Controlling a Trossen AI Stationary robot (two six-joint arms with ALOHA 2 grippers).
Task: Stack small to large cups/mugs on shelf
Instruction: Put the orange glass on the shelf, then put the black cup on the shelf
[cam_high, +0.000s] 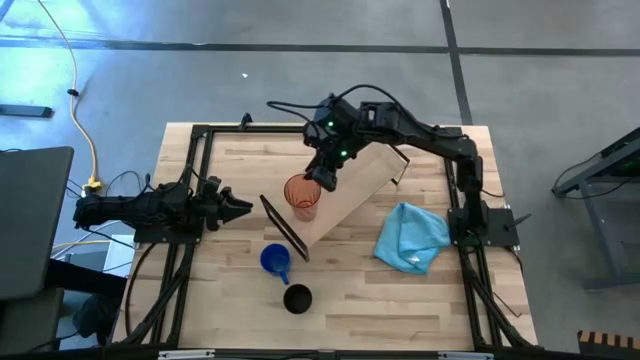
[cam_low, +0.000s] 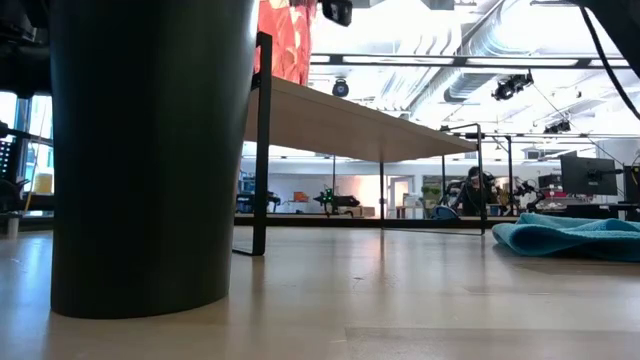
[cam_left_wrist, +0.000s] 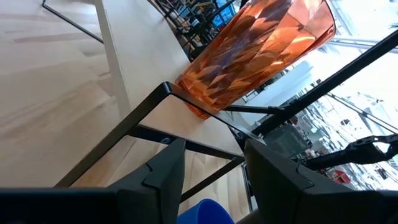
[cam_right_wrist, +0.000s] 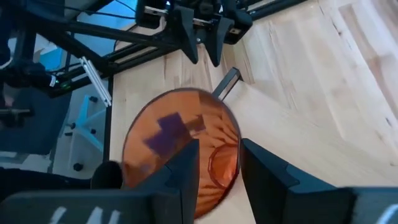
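The orange-red tumbler (cam_high: 301, 196) (cam_left_wrist: 255, 50) stands upright with its base (cam_left_wrist: 196, 109) on the shelf (cam_high: 365, 185) (cam_low: 350, 125), near the end toward the table's left. My right gripper (cam_high: 325, 178) (cam_right_wrist: 219, 146) hovers open just above the tumbler's rim (cam_right_wrist: 180, 99), one finger over the mouth and one outside, touching nothing that I can see. The blue mug (cam_high: 275, 260) and the black cup (cam_high: 297, 298) (cam_low: 150, 150) stand on the tabletop, nearer the front edge than the shelf. My left gripper (cam_high: 240, 207) (cam_left_wrist: 214, 149) waits open at the table's left edge, pointing level at the shelf.
A light blue cloth (cam_high: 410, 238) (cam_low: 570, 235) lies crumpled on the table to the right of the shelf. Black rails (cam_high: 190, 180) frame the tabletop. The shelf's black bracket (cam_high: 283, 228) (cam_low: 262, 140) stands between the tumbler and the blue mug.
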